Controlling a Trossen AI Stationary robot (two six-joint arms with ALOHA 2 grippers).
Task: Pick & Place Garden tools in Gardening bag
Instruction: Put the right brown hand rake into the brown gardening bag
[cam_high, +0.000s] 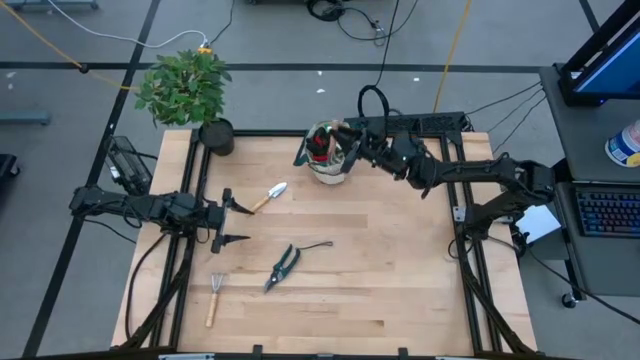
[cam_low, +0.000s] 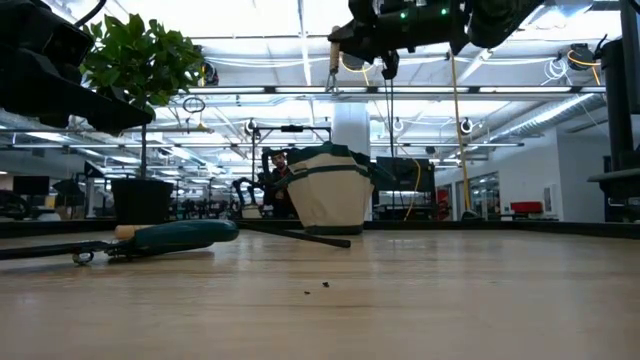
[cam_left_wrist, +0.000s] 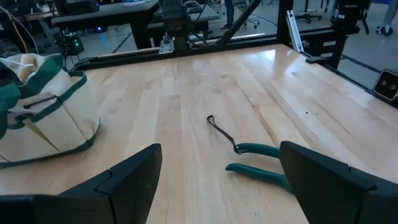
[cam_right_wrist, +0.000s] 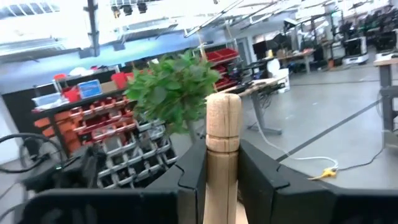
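Observation:
The beige and green gardening bag stands upright at the table's far middle; it also shows in the low view. My right gripper is above the bag, shut on a wood-handled tool whose metal lower end shows in the low view. My left gripper is open and empty, low over the table's left side. A silver trowel lies beyond the left gripper. The green-handled pruning shears and a little rake lie flat toward the near edge. The shears also show ahead of the left gripper's fingers. My right gripper pinches the round wooden handle between its two fingers, a little below the handle's rounded free end. The handle stands upright, and its free end sticks up past the fingertips. The tool is lifted clear above the bag, and its lower part hangs below the gripper.
A leafy potted plant in a black pot stands at the table's far left corner. Bare wood lies in the table's middle and right. The right arm reaches in from the right edge.

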